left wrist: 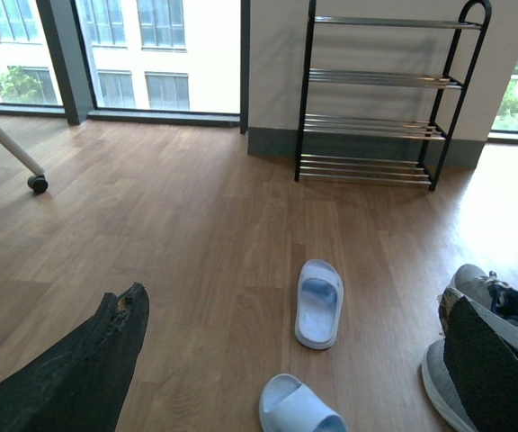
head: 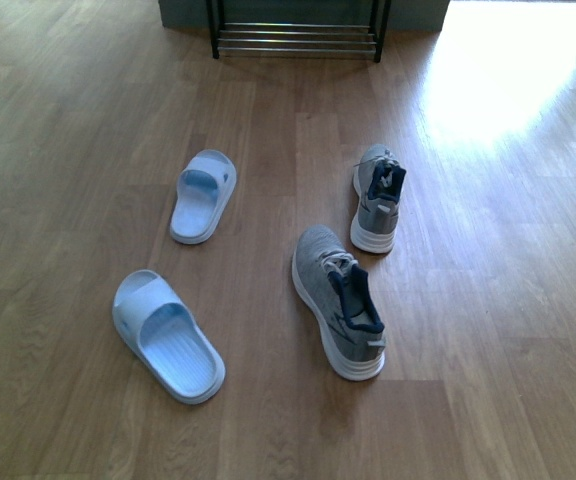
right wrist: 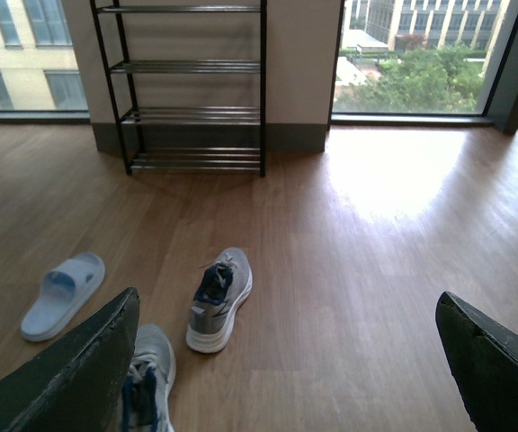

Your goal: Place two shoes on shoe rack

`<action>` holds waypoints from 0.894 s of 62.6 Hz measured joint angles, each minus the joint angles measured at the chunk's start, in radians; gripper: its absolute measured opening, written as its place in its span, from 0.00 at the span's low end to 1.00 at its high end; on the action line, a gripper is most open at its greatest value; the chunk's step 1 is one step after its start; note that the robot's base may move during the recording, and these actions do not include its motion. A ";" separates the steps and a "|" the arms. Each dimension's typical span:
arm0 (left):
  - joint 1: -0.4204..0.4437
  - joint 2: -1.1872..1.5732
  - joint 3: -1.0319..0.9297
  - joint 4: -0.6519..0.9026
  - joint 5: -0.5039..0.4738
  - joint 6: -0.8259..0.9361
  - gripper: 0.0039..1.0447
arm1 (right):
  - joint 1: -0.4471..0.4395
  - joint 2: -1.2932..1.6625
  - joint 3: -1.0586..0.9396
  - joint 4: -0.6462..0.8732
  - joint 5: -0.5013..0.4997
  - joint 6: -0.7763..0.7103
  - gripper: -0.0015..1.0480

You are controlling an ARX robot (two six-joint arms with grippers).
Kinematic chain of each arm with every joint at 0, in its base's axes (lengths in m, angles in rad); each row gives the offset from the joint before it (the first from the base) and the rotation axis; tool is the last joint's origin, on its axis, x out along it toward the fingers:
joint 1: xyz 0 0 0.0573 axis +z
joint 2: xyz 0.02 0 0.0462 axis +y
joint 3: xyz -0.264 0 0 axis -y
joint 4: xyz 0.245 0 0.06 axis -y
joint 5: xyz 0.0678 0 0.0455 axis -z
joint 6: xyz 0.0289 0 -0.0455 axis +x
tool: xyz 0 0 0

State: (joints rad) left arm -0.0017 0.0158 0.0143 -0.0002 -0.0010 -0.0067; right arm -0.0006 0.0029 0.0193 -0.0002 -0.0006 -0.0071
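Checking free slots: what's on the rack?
Nothing: all four tiers of the rack show bare rods. The slides and sneakers lie on the floor. Front view shows only its bottom tier.

Front view looks steeply down at the floor (head: 68, 120); both wrist views, raised, face the shoe rack (left wrist: 380, 79), sharing the far slide (left wrist: 318, 303).

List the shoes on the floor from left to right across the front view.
In order: nearer pale blue moulded rubber slide → farther pale blue rubber slide → nearer grey knit lace-up sneaker → farther grey knit sneaker. The black-framed chrome-rod shoe rack at the back spans the middle, so it is left out.
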 joint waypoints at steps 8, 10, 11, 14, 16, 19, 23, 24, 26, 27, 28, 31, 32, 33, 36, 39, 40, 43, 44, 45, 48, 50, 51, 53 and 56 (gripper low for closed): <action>0.000 0.000 0.000 0.000 0.000 0.000 0.91 | 0.000 0.000 0.000 0.000 0.000 0.000 0.91; 0.000 0.000 0.000 0.000 0.000 0.000 0.91 | 0.000 0.000 0.000 0.000 0.000 0.000 0.91; 0.000 0.000 0.000 0.000 0.000 0.000 0.91 | 0.000 0.000 0.000 0.000 0.000 0.000 0.91; 0.000 0.000 0.000 0.000 0.000 0.000 0.91 | 0.000 0.000 0.000 0.000 0.000 0.000 0.91; 0.000 0.000 0.000 0.000 0.001 0.000 0.91 | 0.000 0.001 0.000 0.000 0.001 0.000 0.91; 0.000 0.000 0.000 0.000 0.002 0.000 0.91 | 0.000 0.000 0.000 0.000 0.003 0.000 0.91; 0.000 0.000 0.000 0.000 0.002 0.000 0.91 | 0.000 0.000 0.000 0.000 0.004 0.000 0.91; 0.000 0.000 0.000 0.000 0.002 0.000 0.91 | 0.000 0.000 0.000 0.000 0.004 0.000 0.91; -0.027 0.032 0.019 -0.056 -0.107 -0.060 0.91 | 0.000 0.000 0.000 0.000 0.004 0.000 0.91; -0.058 0.061 0.042 -0.111 -0.189 -0.103 0.91 | 0.000 0.000 0.000 0.000 0.003 0.000 0.91; -0.107 0.121 0.076 -0.182 -0.299 -0.169 0.91 | 0.000 0.001 0.000 0.000 0.003 0.000 0.91; -0.246 0.362 0.175 -0.258 -0.589 -0.377 0.91 | 0.000 0.000 0.000 0.000 0.003 0.000 0.91; -0.266 0.402 0.189 -0.250 -0.644 -0.431 0.91 | 0.000 0.000 0.000 0.000 0.003 0.000 0.91; -0.302 0.483 0.215 -0.223 -0.706 -0.502 0.91 | 0.000 0.000 0.000 0.000 0.003 0.000 0.91; -0.348 0.670 0.281 -0.113 -0.763 -0.654 0.91 | 0.000 0.000 0.000 0.000 0.001 0.000 0.91; -0.348 0.816 0.336 -0.016 -0.736 -0.737 0.91 | 0.000 0.000 0.000 0.000 0.001 0.000 0.91; -0.346 0.887 0.362 0.027 -0.714 -0.769 0.91 | 0.000 0.000 0.000 0.000 0.001 0.000 0.91; -0.329 1.081 0.435 0.122 -0.624 -0.835 0.91 | 0.000 0.000 0.000 0.000 0.001 0.000 0.91; -0.327 1.102 0.443 0.128 -0.614 -0.842 0.91 | 0.000 0.000 0.000 0.000 0.001 0.000 0.91; -0.322 1.169 0.473 0.142 -0.576 -0.851 0.91 | 0.000 0.000 0.000 0.000 0.001 0.000 0.91; -0.312 1.338 0.547 0.151 -0.495 -0.874 0.91 | 0.000 0.000 0.000 0.000 0.001 0.000 0.91; -0.308 1.443 0.589 0.150 -0.445 -0.874 0.91 | 0.000 0.000 0.000 0.000 0.001 0.000 0.91; -0.307 1.477 0.602 0.149 -0.430 -0.874 0.91 | 0.000 0.000 0.000 0.000 0.001 0.000 0.91; -0.304 1.606 0.655 0.140 -0.378 -0.869 0.91 | 0.000 0.000 0.000 0.000 0.001 0.000 0.91; -0.305 1.797 0.752 0.120 -0.308 -0.832 0.91 | 0.000 0.000 0.000 0.000 0.001 0.000 0.91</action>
State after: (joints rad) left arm -0.3069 1.8126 0.7658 0.1200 -0.3088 -0.8391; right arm -0.0006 0.0029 0.0193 -0.0002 0.0002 -0.0071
